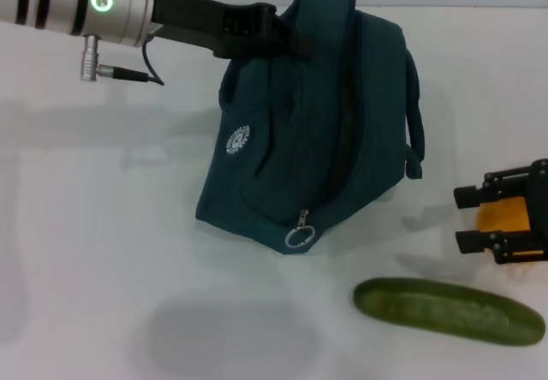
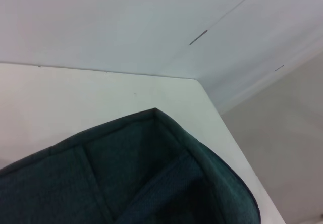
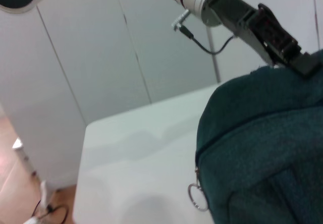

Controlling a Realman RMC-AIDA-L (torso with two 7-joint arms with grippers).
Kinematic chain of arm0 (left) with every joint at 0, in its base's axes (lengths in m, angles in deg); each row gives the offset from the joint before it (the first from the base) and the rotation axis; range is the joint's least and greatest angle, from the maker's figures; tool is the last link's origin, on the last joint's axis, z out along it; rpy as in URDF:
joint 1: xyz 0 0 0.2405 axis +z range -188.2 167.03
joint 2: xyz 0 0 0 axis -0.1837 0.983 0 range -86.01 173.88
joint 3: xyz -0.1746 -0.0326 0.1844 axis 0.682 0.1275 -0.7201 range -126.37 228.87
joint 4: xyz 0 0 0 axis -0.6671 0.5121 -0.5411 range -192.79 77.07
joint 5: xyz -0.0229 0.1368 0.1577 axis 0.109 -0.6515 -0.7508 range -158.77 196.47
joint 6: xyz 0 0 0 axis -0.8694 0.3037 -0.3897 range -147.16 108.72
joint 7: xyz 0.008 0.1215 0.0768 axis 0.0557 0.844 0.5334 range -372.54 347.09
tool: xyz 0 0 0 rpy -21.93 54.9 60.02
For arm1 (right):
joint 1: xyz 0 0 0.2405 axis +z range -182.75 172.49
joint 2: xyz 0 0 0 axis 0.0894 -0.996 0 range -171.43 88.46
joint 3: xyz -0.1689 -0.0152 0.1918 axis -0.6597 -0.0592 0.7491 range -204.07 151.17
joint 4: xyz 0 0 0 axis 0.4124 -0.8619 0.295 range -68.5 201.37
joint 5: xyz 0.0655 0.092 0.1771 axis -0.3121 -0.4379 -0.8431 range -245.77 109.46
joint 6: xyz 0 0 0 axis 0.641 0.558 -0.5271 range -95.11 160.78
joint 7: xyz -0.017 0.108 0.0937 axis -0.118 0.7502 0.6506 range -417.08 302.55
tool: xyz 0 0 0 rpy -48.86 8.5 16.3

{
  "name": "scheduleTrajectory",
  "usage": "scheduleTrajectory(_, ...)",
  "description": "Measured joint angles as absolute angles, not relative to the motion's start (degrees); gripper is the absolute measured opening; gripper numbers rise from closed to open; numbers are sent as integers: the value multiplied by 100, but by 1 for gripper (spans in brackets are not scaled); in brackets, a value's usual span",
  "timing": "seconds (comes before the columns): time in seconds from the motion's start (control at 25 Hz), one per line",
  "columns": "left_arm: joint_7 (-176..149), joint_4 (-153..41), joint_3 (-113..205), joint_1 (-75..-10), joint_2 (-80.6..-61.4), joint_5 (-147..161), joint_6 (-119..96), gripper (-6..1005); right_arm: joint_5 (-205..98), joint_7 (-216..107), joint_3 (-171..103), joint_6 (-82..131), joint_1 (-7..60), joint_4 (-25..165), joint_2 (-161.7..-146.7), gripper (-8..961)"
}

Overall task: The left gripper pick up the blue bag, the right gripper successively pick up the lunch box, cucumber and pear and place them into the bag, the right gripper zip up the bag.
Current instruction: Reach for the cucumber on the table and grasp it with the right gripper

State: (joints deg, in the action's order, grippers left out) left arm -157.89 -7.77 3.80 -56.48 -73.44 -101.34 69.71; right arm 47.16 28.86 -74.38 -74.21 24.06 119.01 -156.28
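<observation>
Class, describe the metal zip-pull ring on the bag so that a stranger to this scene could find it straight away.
Start at the large dark teal fabric bag that the left gripper holds up by its top edge above the white table. Follow its zip down to the bottom corner nearest the long green cucumber. There hangs the small silver ring, the only shiny metal on the cloth.

Matt woven cloth bag [image 1: 325, 115]; metal zip ring [image 1: 299, 238]; smooth, faintly glossy cucumber [image 1: 449, 311].

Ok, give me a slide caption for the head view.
Left gripper holds the blue bag up by its top; right gripper opens near the pear, cucumber lying nearby.
</observation>
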Motion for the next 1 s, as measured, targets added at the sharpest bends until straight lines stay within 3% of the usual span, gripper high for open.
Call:
scheduleTrajectory(0.16,-15798,-776,380,-5646,-7349,-10128,6969,66,4821,4128,-8072,-7648,2528,12712,-15580,523)
scheduleTrajectory(0.4,-15790,-776,447,-5650,-7365,-10079,6950,66,5817,5766,-8870,-8155,3043,14000,-15638,720)
scheduleTrajectory(0.48,-15788,-776,448,-5656,-7366,-10035,6928,66,6197,6150,-9142,-8234,3297,14140,-15669,883)
scheduleTrajectory(0.76,-15785,-776,450,-5663,-7369,-9995,6880,66,6933,7051,-10277,-8170,4030,14079,-15720,878)
scheduleTrajectory(1.0,-15783,-777,438,-5689,-7400,-9990,6876,66,6984,7259,-10824,-8033,4203,14012,-15753,868)
